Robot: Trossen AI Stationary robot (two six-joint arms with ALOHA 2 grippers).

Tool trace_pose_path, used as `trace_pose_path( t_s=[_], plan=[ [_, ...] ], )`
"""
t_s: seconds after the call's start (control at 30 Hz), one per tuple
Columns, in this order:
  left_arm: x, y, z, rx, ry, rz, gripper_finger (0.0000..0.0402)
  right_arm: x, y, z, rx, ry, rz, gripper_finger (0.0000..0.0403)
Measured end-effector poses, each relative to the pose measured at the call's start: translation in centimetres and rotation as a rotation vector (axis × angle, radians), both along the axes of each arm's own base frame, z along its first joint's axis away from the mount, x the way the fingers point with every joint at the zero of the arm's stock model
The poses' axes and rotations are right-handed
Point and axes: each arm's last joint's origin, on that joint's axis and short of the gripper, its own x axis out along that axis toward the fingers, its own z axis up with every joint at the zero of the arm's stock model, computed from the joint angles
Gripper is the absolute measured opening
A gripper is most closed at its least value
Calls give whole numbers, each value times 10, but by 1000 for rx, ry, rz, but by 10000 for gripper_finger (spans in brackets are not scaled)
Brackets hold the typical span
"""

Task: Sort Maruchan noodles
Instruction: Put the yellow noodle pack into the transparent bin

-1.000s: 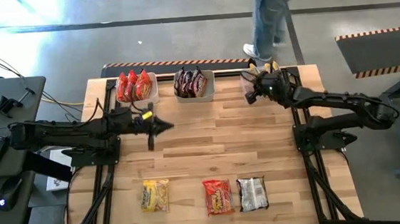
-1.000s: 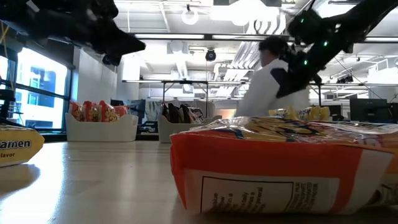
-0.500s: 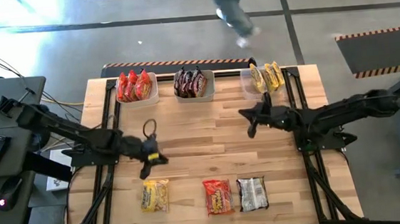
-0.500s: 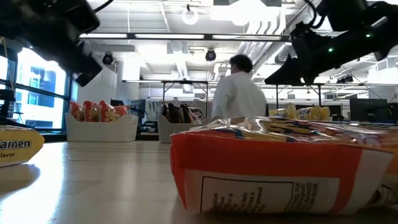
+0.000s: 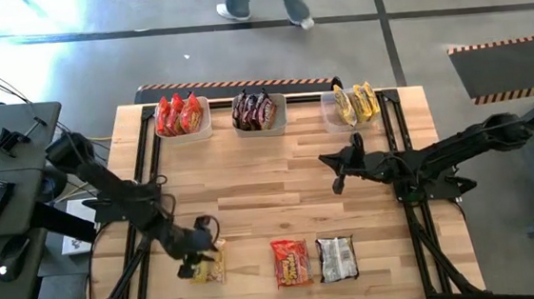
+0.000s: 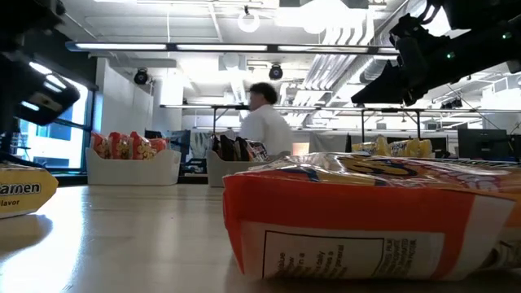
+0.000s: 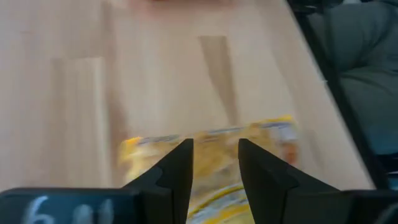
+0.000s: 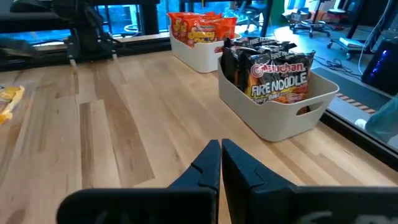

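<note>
Three loose Maruchan packets lie flat near the near edge: a yellow packet (image 5: 209, 263), a red-orange packet (image 5: 291, 262) and a silver-and-dark packet (image 5: 336, 258). My left gripper (image 5: 197, 253) is open and low over the yellow packet (image 7: 267, 140), near its left end, one finger on either side of its middle in the left wrist view (image 7: 214, 146). Whether it touches the packet does not show. My right gripper (image 5: 334, 171) is shut (image 8: 219, 146) and empty, above the table's middle right.
Three pale bins stand along the far edge: red packets in the left bin (image 5: 204, 126), dark packets in the middle bin (image 5: 280, 120), yellow packets in the right bin (image 5: 331, 116). Bare wood lies between bins and loose packets. A person (image 6: 264, 130) walks beyond the far edge.
My left gripper has swept from the far-left middle of the table toward the near edge and dropped down over the yellow packet. My right gripper has drawn back from the yellow bin toward the table's middle, then nearly stopped. The person has walked leftward behind the table.
</note>
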Motion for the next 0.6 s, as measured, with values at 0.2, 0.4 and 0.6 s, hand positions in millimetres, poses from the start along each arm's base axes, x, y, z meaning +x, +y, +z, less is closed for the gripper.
trace_pose_path(
  t_s=[0.2, 0.4, 0.6],
  plan=[
    [5, -29, -12, 8, 76, 1, 103, 0, 0, 0, 23, -11, -6, 0],
    [14, -43, -24, 69, 74, 7, 50, 0, 0, 0, 42, -20, -10, 0],
    [28, -34, -22, 215, -22, 84, 3, 0, 6, 0, 42, -23, 23, 0]
  ],
)
